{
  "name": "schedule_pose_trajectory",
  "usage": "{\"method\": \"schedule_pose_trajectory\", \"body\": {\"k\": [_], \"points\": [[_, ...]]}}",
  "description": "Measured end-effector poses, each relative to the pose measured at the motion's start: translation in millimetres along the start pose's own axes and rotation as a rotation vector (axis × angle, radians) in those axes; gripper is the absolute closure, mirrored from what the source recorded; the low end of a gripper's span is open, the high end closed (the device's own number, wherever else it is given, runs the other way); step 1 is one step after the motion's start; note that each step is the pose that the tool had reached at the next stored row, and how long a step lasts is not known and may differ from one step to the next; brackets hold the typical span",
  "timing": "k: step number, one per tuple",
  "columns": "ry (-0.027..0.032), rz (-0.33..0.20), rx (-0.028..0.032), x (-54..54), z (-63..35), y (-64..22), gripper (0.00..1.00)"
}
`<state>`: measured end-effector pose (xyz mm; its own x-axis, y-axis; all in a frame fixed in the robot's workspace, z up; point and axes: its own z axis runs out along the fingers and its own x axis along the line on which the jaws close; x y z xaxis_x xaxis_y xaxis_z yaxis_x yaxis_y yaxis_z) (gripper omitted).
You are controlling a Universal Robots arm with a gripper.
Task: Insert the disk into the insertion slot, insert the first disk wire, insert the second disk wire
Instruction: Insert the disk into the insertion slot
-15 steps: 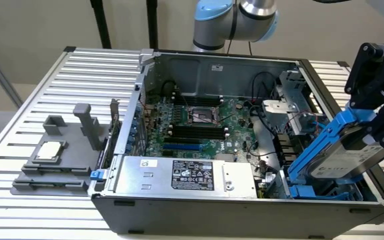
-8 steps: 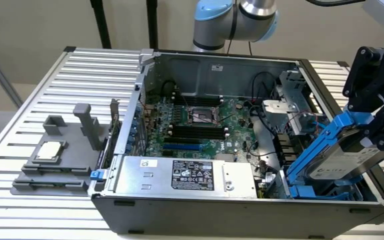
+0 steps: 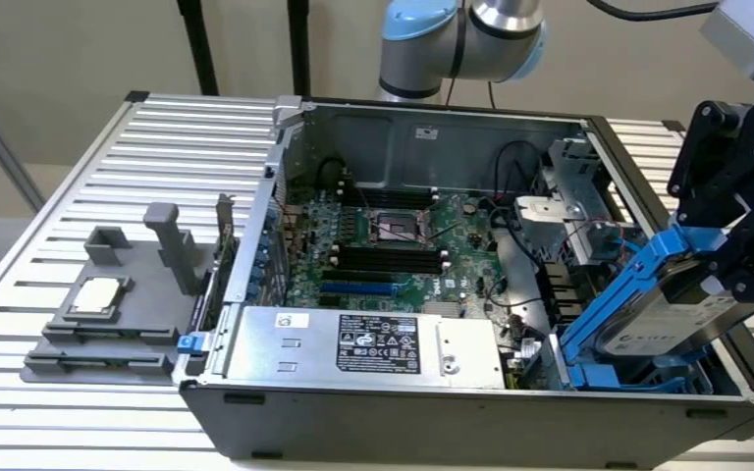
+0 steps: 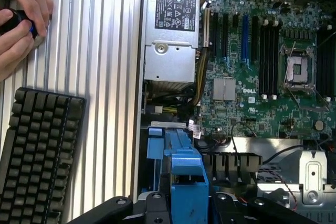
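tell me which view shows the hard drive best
The exterior view: the hard drive hangs tilted in the claw at the blue bay, its labelled grey face toward the camera. The wrist view catches its blue frame edge-on, close up.

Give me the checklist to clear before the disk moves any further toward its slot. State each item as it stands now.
1. Grip: ok. The gripper is shut on the disk, holding it by its blue carrier.
2. Disk seated: not ok. It hangs tilted over the insertion slot and does not lie flat in it.
3. Slot free inside: cannot tell. The disk covers most of it.
4. Disk wires out of the path: cannot tell. Loose wires lie close behind the bay.
5. Person clear: ok. The hand rests on the table beside the keyboard, outside the case.
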<state>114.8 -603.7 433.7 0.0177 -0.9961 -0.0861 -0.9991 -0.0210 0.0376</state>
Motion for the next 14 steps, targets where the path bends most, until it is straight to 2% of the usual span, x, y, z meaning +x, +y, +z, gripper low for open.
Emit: {"method": "schedule_pose_trajectory", "body": {"k": [14], "points": [[-0.0051,0.000,0.0002,-0.5,8.5,0.3,0.68]]}}
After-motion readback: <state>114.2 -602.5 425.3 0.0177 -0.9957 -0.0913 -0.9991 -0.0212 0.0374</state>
